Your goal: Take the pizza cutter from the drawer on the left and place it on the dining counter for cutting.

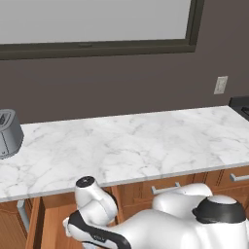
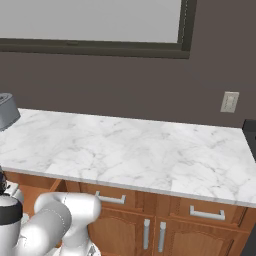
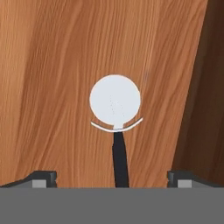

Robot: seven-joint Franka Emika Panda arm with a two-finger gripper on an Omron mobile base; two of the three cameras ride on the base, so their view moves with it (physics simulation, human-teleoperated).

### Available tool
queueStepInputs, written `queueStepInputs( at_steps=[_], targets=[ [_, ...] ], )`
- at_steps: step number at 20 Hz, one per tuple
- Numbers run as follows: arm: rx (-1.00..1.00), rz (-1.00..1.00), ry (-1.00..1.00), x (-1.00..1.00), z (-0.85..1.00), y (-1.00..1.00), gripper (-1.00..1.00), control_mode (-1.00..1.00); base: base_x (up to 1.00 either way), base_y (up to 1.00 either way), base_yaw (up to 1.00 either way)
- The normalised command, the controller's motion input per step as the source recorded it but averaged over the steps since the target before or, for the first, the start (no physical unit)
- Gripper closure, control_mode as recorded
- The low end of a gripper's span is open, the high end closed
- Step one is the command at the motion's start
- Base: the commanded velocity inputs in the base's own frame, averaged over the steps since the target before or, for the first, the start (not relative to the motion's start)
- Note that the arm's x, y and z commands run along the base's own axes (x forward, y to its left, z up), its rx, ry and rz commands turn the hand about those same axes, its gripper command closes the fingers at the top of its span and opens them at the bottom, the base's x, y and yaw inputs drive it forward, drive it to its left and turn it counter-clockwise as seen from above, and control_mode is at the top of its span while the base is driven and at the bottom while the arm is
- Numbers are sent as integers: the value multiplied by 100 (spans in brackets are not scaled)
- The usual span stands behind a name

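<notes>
Two dark fingertips (image 3: pixel 43 178) sit wide apart at the bottom of the hand view, so the gripper (image 3: pixel 112 179) is open and holding nothing. It looks straight down into the drawer (image 3: pixel 52 65), and the pizza cutter (image 3: pixel 115 101) lies flat on the plain wood floor right between the jaws: round pale wheel away from the hand, thin dark handle (image 3: pixel 120 162) running back toward it.

Step in hand, as I judge it: the reach for the pick, lined up over the cutter but not yet touching it (no contact visible). Next move calls for a straight drop and a close on the thin handle, which runs along the gap between the tips, so the jaws should close across it cleanly. Handle is slim and low on the wood, so the tips need to get nearly to the drawer floor or they'll slip over it.

Around it: a darker drawer side wall (image 3: pixel 201 109) stands to the right of the cutter in the hand view, near enough to mind on that side. From the base cameras the arm (image 1: pixel 97 204) bends down below the marble worktop (image 1: pixel 126 146) into the open drawer at lower left. A grey appliance (image 1: pixel 8 132) sits on the worktop's left end, a wall outlet (image 1: pixel 221 84) to the right, a window (image 1: pixel 97 24) above. Closed drawers with silver handles (image 2: pixel 111 199) run along the cabinet front. Nothing lies over the cutter itself.
</notes>
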Motion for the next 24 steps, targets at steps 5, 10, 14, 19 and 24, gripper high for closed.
queueStepInputs(
  at_steps=[5,10,14,19,24],
  targets=[
    [0,1,0,0,-23,0,-100,-100,0,0,0],
    [0,2,0,0,-29,0,-100,-100,0,0,0],
    [0,2,0,0,-34,0,-100,-100,0,0,0],
    [0,1,0,0,-24,0,-100,-100,0,0,0],
    [0,0,0,-1,-25,0,-100,-100,0,0,0]
  ],
)
